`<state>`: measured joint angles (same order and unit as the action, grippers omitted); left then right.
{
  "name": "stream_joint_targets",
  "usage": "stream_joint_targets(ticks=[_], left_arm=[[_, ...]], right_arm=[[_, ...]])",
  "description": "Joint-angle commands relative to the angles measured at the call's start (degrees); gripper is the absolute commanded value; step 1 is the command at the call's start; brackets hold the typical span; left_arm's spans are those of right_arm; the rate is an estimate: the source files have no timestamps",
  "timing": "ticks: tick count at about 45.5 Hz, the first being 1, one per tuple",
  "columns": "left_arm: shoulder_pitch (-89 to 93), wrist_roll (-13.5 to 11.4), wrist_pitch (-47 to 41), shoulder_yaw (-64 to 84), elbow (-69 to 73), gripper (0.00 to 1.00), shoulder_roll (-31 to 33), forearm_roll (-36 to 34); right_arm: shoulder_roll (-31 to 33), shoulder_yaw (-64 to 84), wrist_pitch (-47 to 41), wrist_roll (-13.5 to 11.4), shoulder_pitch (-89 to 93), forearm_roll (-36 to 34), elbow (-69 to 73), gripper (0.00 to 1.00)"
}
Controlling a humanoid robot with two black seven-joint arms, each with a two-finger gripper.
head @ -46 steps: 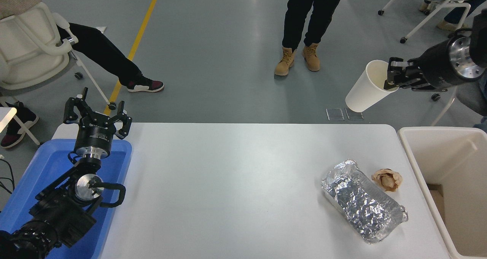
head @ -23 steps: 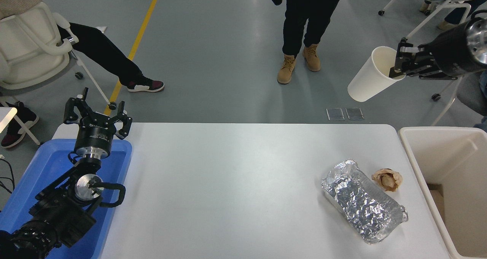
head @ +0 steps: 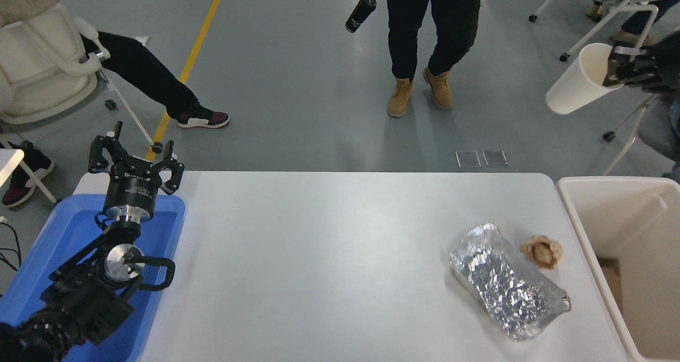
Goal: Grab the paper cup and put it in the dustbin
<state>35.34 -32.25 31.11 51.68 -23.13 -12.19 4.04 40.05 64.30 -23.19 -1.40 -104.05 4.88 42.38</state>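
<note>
My right gripper is at the far right, high above the floor beyond the table's far right corner. It is shut on the rim of the white paper cup, which hangs tilted with its base to the lower left. The cream-beige dustbin stands at the table's right end, below and nearer than the cup. My left gripper is open and empty, parked over the blue tray at the lower left.
A crumpled foil container and a brown paper wad lie on the white table near the dustbin. The blue tray is at the left. A person stands beyond the table holding a dark bottle. Chairs stand around.
My right gripper has carried the cup up and to the right, toward the picture's right edge. The person beyond the table has stepped and a bottle has swung into view. The left arm has not moved.
</note>
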Motion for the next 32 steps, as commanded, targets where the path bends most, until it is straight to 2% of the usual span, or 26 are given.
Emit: stream_joint_targets(ticks=[1, 6, 10, 14, 21, 32], left_arm=[[0.0, 0.0, 0.0, 0.0, 0.0, 0.99, 0.1, 0.0], [0.0, 0.0, 0.0, 0.0, 0.0, 0.99, 0.1, 0.0], [0.0, 0.0, 0.0, 0.0, -0.1, 0.99, 0.0, 0.0], [0.0, 0.0, 0.0, 0.0, 0.0, 0.99, 0.1, 0.0], [0.0, 0.0, 0.0, 0.0, 0.0, 0.99, 0.0, 0.0], [0.0, 0.0, 0.0, 0.0, -0.1, 0.99, 0.0, 0.0]], right_arm=[[0.2, -3.1, 2.3, -0.4, 25.7, -9.0, -28.0, 0.00], [-0.8, -6.3, 3.2, -0.6, 37.0, -14.3, -36.2, 0.00], [-2.2, -8.8, 4.6, -1.0, 43.3, -15.5, -39.9, 0.00], [-2.7, -12.1, 7.7, -2.2, 48.2, -15.5, -41.2, 0.00], [-4.8, -18.1, 18.8, -5.7, 56.3, -15.5, -41.5, 0.00], [-9.3, -29.1, 24.7, -5.9, 66.4, -15.6, -41.5, 0.00]])
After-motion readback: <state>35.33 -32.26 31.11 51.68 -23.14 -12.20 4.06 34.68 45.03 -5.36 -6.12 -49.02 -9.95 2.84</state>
